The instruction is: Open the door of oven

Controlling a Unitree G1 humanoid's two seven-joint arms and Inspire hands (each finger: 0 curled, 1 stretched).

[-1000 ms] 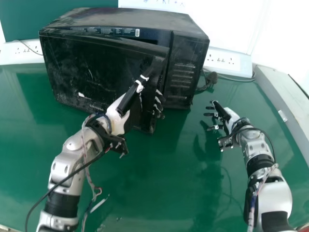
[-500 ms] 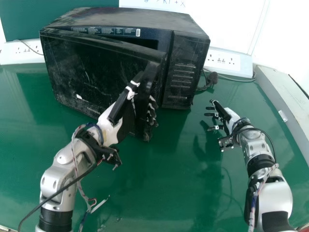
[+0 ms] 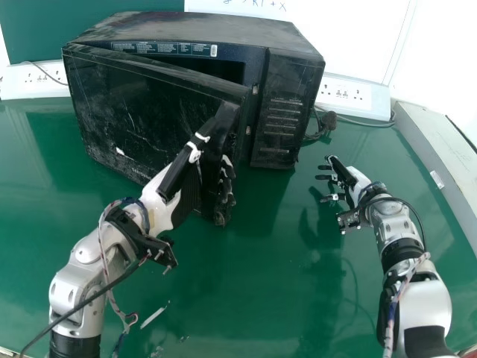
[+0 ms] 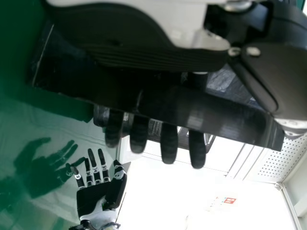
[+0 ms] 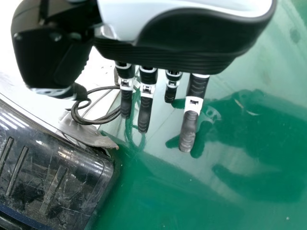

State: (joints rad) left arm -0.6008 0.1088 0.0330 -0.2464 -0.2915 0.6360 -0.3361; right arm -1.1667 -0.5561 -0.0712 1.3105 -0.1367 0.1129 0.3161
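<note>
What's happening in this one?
The robot's left hand grips the free edge of the black oven's door, thumb on the front and fingers behind it. The door stands partly open, with a dark gap between it and the oven's front. The right hand, fingers extended, is over the green table beside the oven, holding nothing.

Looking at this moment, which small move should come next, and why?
Probably the left hand should draw the oven door a little farther outward and toward the robot's left. Its thumb and fingers lie on opposite sides of the door's free edge, and a gap separates that edge from the oven body.
</note>
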